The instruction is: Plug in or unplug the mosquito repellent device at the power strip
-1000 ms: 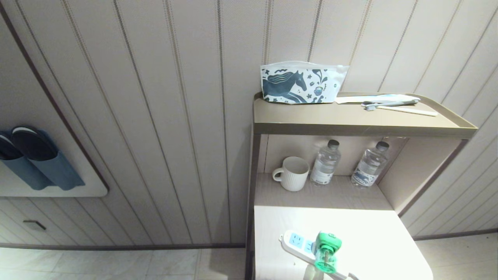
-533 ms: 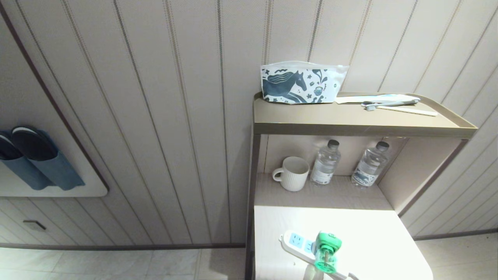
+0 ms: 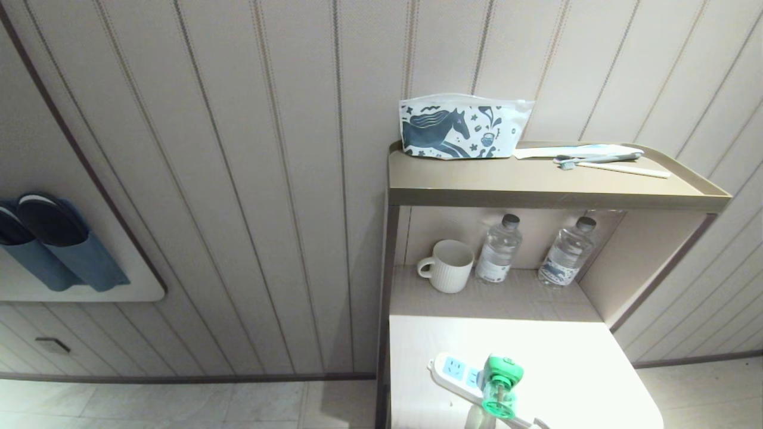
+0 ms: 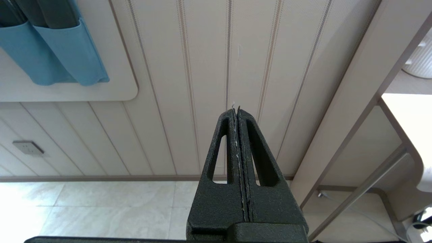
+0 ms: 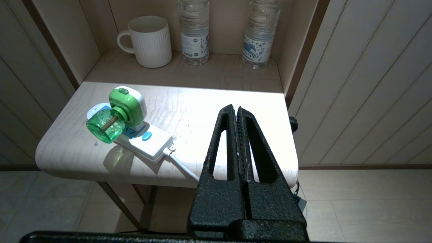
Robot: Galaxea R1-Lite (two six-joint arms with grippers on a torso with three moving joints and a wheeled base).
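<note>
We observe the green-headed, white-bodied mosquito repellent device (image 5: 116, 116) seated in the long white plastic power strip (image 5: 148, 145), which lies on the pale wooden tabletop (image 5: 209, 111). Our right gripper (image 5: 236, 111) hangs clear of the strip, its fingers pressed together on nothing. Our left gripper (image 4: 236, 111) faces the panelled wall (image 4: 209, 67), likewise closed and empty.
</note>
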